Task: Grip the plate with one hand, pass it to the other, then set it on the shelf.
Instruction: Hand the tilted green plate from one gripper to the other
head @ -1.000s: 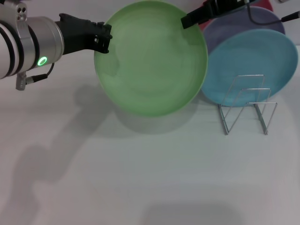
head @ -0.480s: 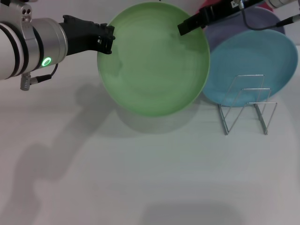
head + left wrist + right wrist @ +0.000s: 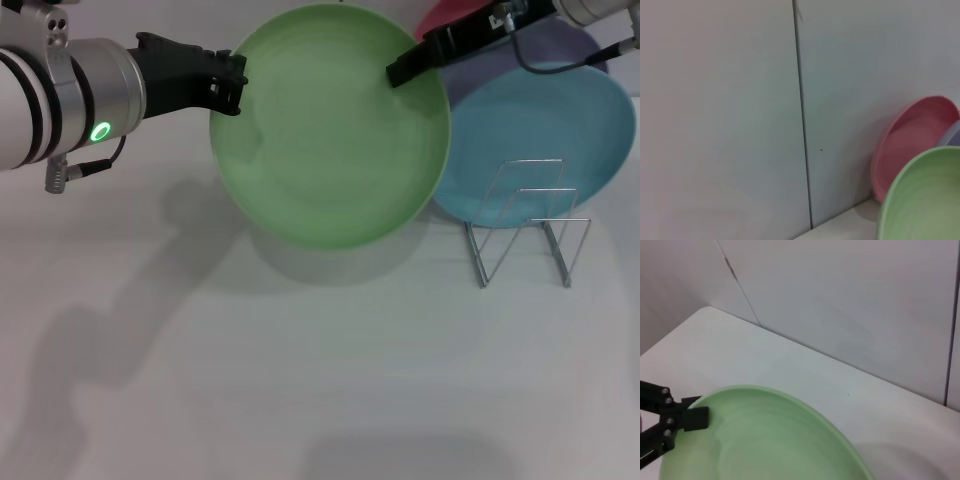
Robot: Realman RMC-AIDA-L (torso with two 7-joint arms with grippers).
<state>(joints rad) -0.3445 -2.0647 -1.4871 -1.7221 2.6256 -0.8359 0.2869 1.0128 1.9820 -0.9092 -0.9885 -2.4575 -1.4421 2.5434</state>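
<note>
Plate (image 3: 330, 125): round, matte green, shallow.
Left gripper (image 3: 228, 85): clamped on plate rim.
Right gripper (image 3: 405, 68): closure unclear.
Table (image 3: 300, 360): plain white.

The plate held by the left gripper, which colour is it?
Light green plate, clearest in the head view.

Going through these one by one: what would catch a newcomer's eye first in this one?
The big light green plate held up above the white table, with the left pincer clamped on its left rim and the right pincer reaching its upper right edge. Beside it, to the right, a light blue plate stands in the silver wire rack.
</note>
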